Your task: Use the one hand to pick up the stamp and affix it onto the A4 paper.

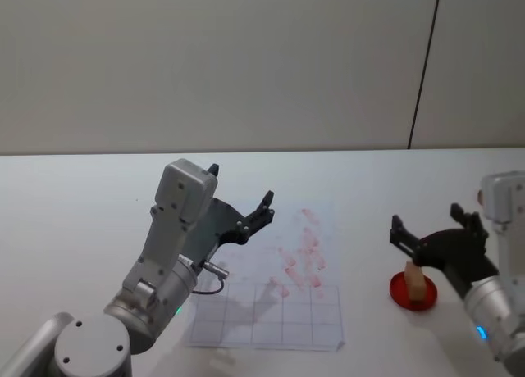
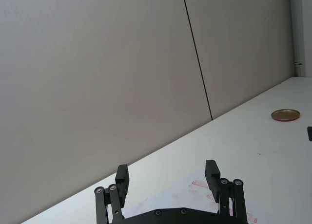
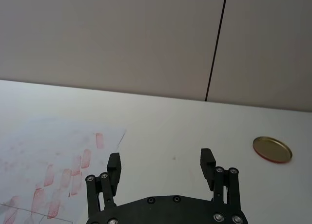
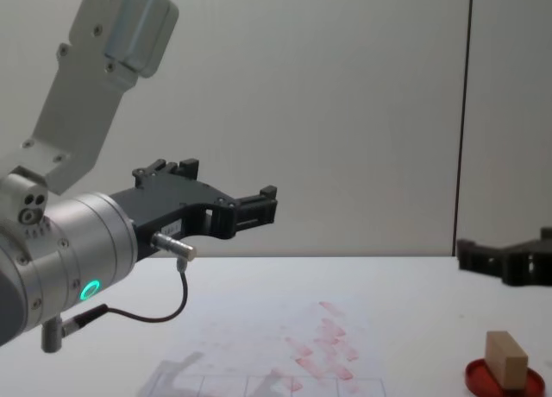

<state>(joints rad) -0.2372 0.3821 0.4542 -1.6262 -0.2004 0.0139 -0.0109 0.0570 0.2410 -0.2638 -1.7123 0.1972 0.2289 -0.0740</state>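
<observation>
The stamp (image 1: 418, 281), a small tan wooden block, stands upright on the round red ink pad (image 1: 408, 296) at the table's right (image 4: 505, 360). My right gripper (image 1: 426, 218) hangs open just above and behind the stamp, not touching it; its fingers (image 3: 113, 164) hold nothing. The A4 paper (image 1: 279, 299) lies flat at mid-table, with pink-red marks and a grid along its near edge (image 4: 323, 341). My left gripper (image 1: 241, 185) is open and raised over the paper's left part, a cable dangling beneath the arm.
A round gold lid (image 3: 272, 149) lies on the white table (image 1: 74, 205) farther back to the right, also seen from the left wrist (image 2: 285, 115). A grey wall with a dark vertical seam stands behind the table.
</observation>
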